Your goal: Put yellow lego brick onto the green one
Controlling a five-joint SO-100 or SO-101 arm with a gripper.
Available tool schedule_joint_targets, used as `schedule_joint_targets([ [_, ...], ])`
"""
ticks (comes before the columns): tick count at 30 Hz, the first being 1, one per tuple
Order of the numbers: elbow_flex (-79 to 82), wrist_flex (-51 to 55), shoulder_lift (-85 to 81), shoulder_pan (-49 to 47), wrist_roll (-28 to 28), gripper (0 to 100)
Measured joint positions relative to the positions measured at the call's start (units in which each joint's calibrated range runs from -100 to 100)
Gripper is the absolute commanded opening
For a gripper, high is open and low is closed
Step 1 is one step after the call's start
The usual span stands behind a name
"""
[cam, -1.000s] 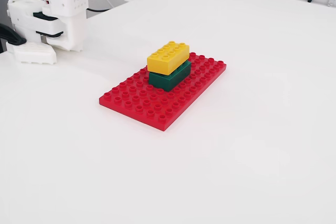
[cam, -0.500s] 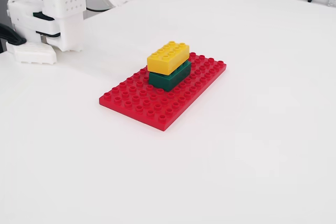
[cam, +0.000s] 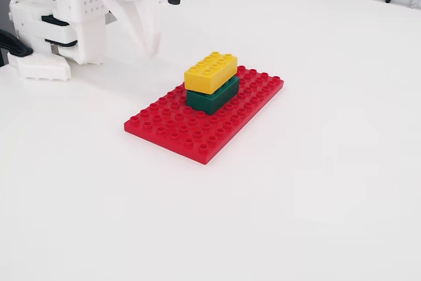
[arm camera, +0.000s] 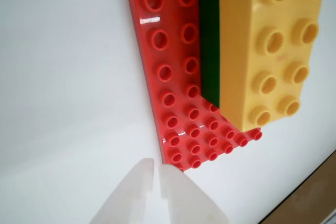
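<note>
In the fixed view, at the upper left of the frame, you have the white plastic arm base (cam: 59, 21) sitting on the white table (cam: 316, 182), and just right of it the white two-finger gripper (cam: 152, 49) hangs tip-down above the table, empty, its fingers pressed together with only a thin seam between them. Right of that, near the middle of the frame, your bright yellow rectangular plastic lego brick (cam: 210, 72) with two rows of four studs sits flat on top of the dark green rectangular plastic brick (cam: 212, 97), edges nearly lined up, and the green one stands on the big flat red studded baseplate (cam: 191, 129). In the wrist view the pale fingertips (arm camera: 169, 182) show at the bottom centre, closed with nothing in them, just off the baseplate's corner, with the stacked bricks at the upper right
</note>
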Motion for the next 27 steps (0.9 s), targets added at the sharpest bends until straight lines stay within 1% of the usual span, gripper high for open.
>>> schedule_joint_targets([
  [6,8.30,-5.62,-0.34,0.00,0.00,1],
  [11,12.17,-7.78,-0.42,0.00,1.87,1],
  [27,12.44,-8.30,-0.51,0.00,2.13,1],
])
